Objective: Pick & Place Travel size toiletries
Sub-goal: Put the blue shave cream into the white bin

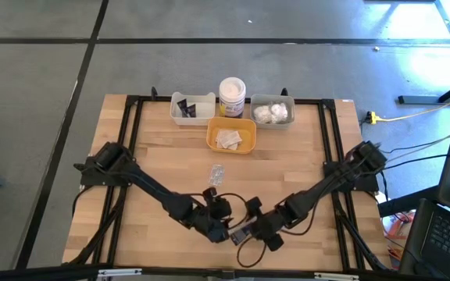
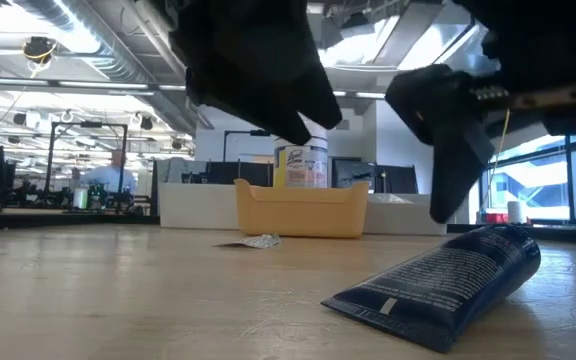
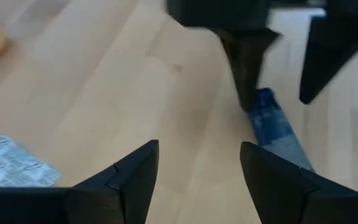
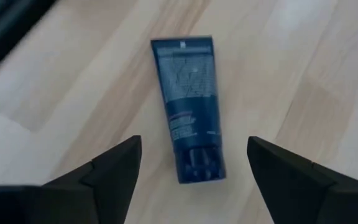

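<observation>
A dark blue tube (image 4: 188, 99) lies flat on the wooden table near its front edge, cap end toward my right gripper. My right gripper (image 4: 194, 177) hangs open just above it, one finger on each side of the cap end, touching nothing; the low view shows one finger (image 2: 456, 165) above the tube (image 2: 448, 285). Just left of the tube, my left gripper (image 3: 199, 158) is open and holds nothing. A small clear-wrapped piece (image 1: 218, 173) lies on the table farther back.
At the back stand a white tray (image 1: 192, 109) with dark tubes, a yellow tray (image 1: 231, 136) with flat sachets, a grey tray (image 1: 273, 112) with white fluffy pieces, and a white jar (image 1: 232, 97). Bare wood lies between the trays and the grippers.
</observation>
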Available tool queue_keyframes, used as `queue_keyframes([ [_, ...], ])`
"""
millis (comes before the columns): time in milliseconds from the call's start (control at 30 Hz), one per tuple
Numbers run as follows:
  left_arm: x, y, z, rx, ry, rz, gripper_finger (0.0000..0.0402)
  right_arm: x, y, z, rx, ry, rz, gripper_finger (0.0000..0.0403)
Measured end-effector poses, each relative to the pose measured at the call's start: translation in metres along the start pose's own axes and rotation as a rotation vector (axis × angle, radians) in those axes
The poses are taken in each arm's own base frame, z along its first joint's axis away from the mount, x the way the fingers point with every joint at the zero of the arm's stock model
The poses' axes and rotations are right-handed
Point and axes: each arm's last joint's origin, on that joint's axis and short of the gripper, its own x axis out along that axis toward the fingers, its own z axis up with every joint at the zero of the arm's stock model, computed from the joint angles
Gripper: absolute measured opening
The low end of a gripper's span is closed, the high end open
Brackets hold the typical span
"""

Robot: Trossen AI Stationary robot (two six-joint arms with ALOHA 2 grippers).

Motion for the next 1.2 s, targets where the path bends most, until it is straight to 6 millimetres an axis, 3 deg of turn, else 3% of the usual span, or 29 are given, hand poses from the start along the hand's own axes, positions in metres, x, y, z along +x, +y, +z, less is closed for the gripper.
queue_keyframes([
  [467,-0.022,0.011,0.004,0.006,-0.032,0.138,0.0223,0.025,0.003,-0.011,0.039,0.082,-0.017,0.025],
  [767,-0.029,0.018,0.0,0.042,0.003,0.207,0.0223,0.026,0.003,-0.011,0.122,0.081,-0.031,0.0201],
  [1033,-0.043,0.015,-0.016,0.066,-0.013,0.301,0.0223,0.027,0.003,-0.011,0.145,0.074,-0.029,0.0137],
  [1200,-0.052,0.014,-0.029,0.054,-0.079,0.371,0.0223,0.027,0.003,-0.01,0.161,0.062,-0.034,0.0138],
])
